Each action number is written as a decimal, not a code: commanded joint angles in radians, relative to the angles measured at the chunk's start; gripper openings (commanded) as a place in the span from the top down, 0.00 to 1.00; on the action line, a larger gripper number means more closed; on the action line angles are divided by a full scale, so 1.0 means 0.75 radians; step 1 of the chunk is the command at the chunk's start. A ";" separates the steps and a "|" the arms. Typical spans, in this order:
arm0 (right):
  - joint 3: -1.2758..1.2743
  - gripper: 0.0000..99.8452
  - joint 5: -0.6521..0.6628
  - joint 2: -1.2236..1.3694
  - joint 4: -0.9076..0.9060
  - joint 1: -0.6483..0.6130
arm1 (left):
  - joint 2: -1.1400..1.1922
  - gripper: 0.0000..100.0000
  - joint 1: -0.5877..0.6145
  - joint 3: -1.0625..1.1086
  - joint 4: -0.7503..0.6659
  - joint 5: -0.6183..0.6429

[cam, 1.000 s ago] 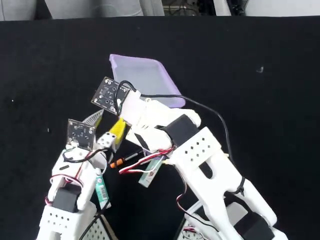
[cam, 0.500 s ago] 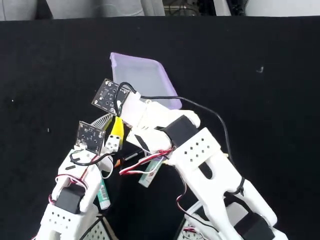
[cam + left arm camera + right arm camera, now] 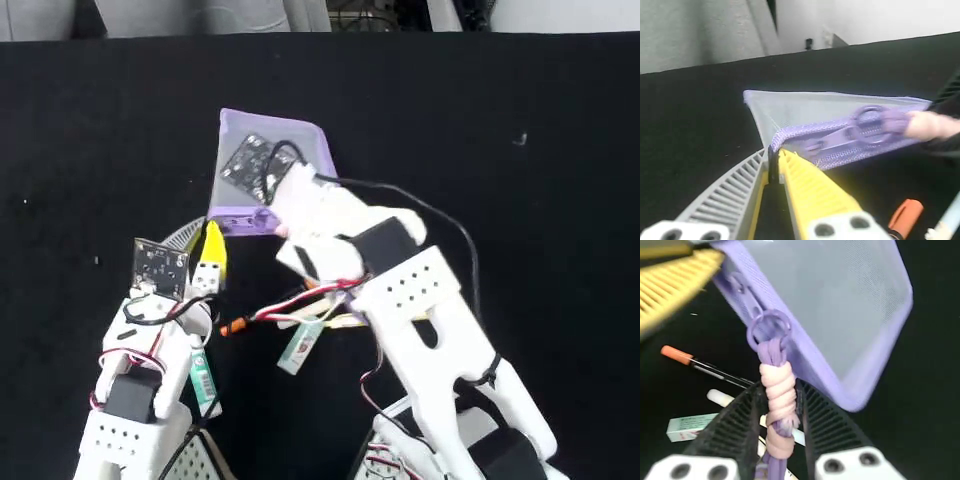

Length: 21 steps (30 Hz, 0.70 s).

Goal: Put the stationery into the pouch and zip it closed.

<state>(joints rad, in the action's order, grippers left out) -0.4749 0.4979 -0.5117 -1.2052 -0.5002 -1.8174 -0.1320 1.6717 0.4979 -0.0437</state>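
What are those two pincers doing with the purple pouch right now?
Left pincer shut on pouch corner. Right pincer shut on zip pull cord. Orange-capped pen lying on table, outside pouch.

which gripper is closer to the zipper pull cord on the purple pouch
Right. The right gripper is shut on the zipper pull cord; the left gripper pinches a corner of the pouch, farther along the zipper.
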 commanded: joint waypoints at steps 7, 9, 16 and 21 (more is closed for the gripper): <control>0.011 0.99 0.035 -0.034 0.014 0.235 | -0.008 0.97 0.105 0.001 -0.025 0.020; 0.013 0.99 0.063 -0.034 -0.002 0.276 | -0.008 0.97 0.130 0.001 -0.025 0.020; 0.062 0.99 0.090 -0.026 -0.012 0.456 | -0.008 0.97 0.189 0.001 -0.025 0.020; 0.087 0.99 0.092 -0.026 -0.012 0.569 | -0.008 0.97 0.189 0.003 -0.025 0.020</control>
<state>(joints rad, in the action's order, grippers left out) -0.4718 0.5577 -0.5117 -1.2083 -0.1596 -1.8174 -0.0153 1.6717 0.4979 -0.0437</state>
